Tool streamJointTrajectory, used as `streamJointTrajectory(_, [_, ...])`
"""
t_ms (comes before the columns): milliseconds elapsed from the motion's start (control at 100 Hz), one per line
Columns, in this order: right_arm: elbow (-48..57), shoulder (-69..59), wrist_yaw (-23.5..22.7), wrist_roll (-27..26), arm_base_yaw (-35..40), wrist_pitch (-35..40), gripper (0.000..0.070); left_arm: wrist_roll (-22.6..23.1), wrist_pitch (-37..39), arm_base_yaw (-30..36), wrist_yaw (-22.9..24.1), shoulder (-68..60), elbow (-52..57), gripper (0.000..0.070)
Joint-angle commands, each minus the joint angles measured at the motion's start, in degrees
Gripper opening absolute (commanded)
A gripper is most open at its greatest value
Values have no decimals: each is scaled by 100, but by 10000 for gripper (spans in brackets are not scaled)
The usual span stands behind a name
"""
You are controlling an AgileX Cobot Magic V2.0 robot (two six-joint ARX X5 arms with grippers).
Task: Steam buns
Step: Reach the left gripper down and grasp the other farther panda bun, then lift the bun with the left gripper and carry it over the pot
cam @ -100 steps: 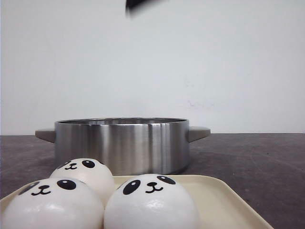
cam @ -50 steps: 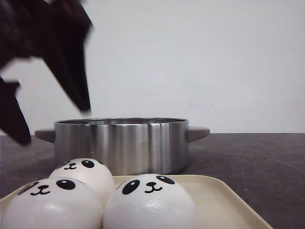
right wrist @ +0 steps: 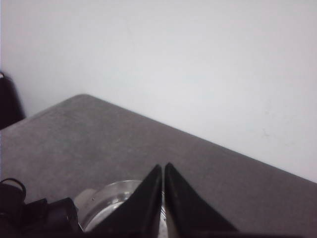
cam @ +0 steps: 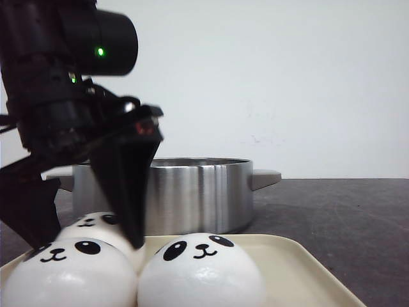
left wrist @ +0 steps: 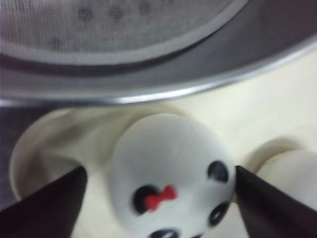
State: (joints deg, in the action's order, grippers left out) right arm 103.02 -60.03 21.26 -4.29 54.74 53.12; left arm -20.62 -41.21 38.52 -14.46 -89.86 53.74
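Note:
Three white panda-faced buns sit on a cream tray (cam: 300, 275): one at the back left (cam: 89, 225), one at the front left (cam: 67, 275), one at the front right (cam: 201, 272). My left gripper (cam: 89, 243) is open and low over the tray, one black finger on each side of the back left bun. In the left wrist view that bun (left wrist: 171, 168), with a red bow by one eye, fills the gap of the left gripper (left wrist: 159, 170); a second bun (left wrist: 292, 173) lies beside it. My right gripper (right wrist: 162, 167) is shut and empty, high above the table.
A steel pot (cam: 192, 192) with two side handles stands just behind the tray. The left wrist view shows its rim (left wrist: 148, 89) close to the bun and a perforated insert (left wrist: 114, 20) inside. The dark table (cam: 345, 217) extends to the right.
My left arm has come down from the upper left to the tray. Its open fingers now straddle the back left bun. The buns, tray and pot have not moved.

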Motion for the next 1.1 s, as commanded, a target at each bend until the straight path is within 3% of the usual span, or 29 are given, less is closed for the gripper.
streamJointTrajectory(0, [101,-59,24,-9,63,-22,0,-61,-79,50,28,-144,61,302])
streamJointTrajectory(120, [101,-61,26,-20,63,-37,0,-39,-103,50,103,-146,61,0])
streamJointTrajectory(320, [101,-83,26,-17,63,-31,0,28,-166,94,50,59,105,4])
streamJointTrajectory(570, [101,-129,24,-15,63,-33,0,7,-363,372,-85,1364,645,4])
streamJointTrajectory(720, [101,-131,17,-20,63,-31,0,-9,-457,339,326,1655,1325,4])
streamJointTrajectory(830, [101,-131,-2,-26,63,-31,0,282,-542,122,728,1504,1845,4])
streamJointTrajectory(1090, [92,-136,-17,-109,63,13,0,772,-485,-531,918,319,2826,4])
